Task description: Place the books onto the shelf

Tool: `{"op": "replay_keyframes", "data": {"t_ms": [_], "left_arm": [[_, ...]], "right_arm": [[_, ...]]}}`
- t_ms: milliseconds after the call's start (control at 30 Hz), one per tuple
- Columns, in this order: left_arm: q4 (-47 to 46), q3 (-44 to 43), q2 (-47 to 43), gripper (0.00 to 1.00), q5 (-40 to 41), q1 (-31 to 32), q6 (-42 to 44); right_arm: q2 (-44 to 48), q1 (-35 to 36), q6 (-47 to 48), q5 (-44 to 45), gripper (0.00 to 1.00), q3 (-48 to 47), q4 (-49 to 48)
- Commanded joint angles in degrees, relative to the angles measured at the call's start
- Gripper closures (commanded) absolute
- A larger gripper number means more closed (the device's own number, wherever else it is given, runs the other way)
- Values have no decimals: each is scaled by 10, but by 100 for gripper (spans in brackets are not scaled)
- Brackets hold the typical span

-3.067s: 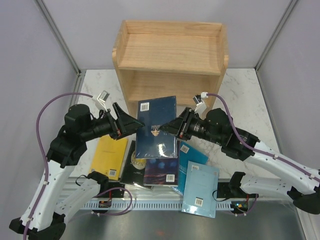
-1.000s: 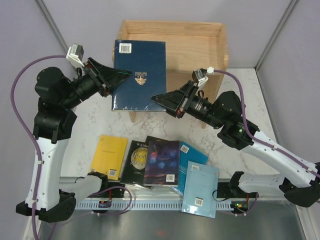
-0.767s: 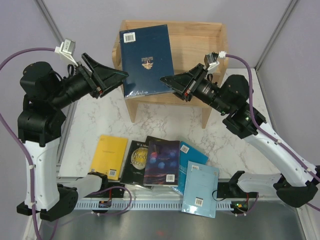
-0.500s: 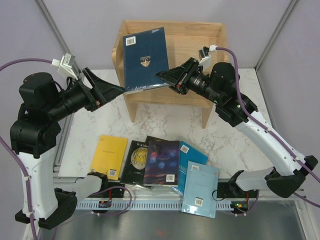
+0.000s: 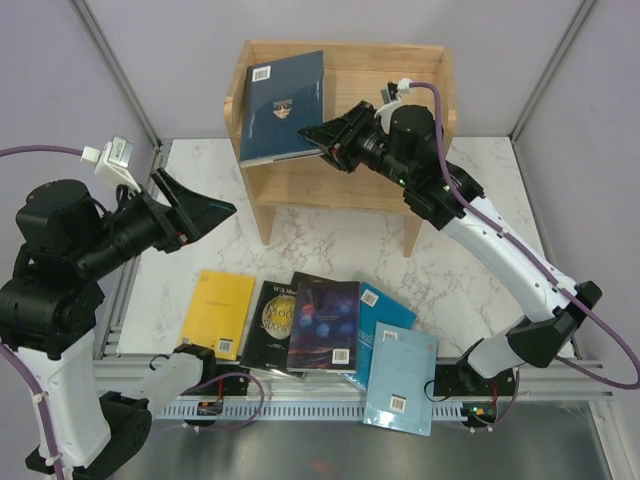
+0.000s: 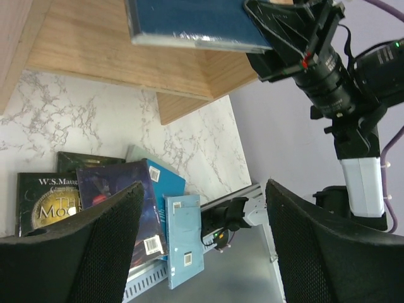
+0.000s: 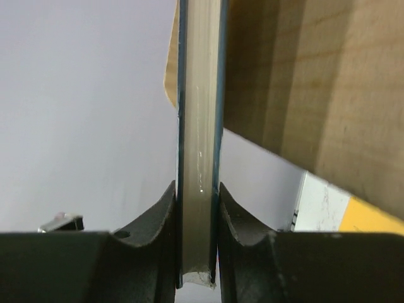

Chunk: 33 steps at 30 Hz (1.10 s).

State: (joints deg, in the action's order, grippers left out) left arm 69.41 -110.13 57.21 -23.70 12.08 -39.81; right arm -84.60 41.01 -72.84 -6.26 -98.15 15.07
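A navy book (image 5: 280,105) hangs tilted over the left part of the wooden shelf's (image 5: 350,88) top tier. My right gripper (image 5: 322,135) is shut on its lower right edge. The right wrist view shows that book's pale page edge (image 7: 199,126) clamped between the right gripper's (image 7: 197,189) jaws, with the shelf's wood (image 7: 303,82) beside it. My left gripper (image 5: 215,213) stands open and empty to the lower left of the shelf, apart from the book. In the left wrist view the left gripper (image 6: 203,189) is wide open, and the navy book (image 6: 196,22) is far ahead.
Several books lie fanned at the table's near edge: yellow (image 5: 222,312), black with a gold title (image 5: 268,325), dark purple (image 5: 325,325), teal (image 5: 385,310), light blue (image 5: 402,378). The lower shelf tier (image 5: 330,185) opens toward me.
My left gripper drew back from the navy book to the left. My right gripper alone carried the book up and back over the shelf's top.
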Motion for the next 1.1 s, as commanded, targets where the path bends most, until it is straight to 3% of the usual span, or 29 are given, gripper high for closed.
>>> {"op": "replay_keyframes", "data": {"t_ms": [0, 300, 333, 400, 433, 467, 500, 767, 1067], "left_arm": [[16, 3, -3, 19, 10, -2, 30], [18, 8, -1, 20, -3, -2, 42], [19, 8, -1, 20, -3, -2, 43], [19, 9, 0, 20, -2, -2, 46], [19, 8, 0, 20, -3, -2, 47], [19, 7, 2, 20, -4, -3, 48], [20, 8, 1, 20, -4, -2, 49], [18, 16, 3, 20, -3, -2, 47], [11, 40, -7, 21, -6, -2, 30]], "right_arm": [[-25, -1, -14, 25, 100, -71, -101], [-85, -2, -42, 39, 100, -93, -110], [-88, -2, -49, 32, 94, -94, -112], [-91, -3, -57, 16, 74, -94, -114], [-91, -3, -69, 1, 49, -93, -114], [-90, -3, -76, -8, 38, -90, -113], [-88, -3, -79, -16, 2, -84, -116], [-15, -3, -100, -54, 2, -10, -101], [14, -4, -95, -132, 2, 19, 23]]}}
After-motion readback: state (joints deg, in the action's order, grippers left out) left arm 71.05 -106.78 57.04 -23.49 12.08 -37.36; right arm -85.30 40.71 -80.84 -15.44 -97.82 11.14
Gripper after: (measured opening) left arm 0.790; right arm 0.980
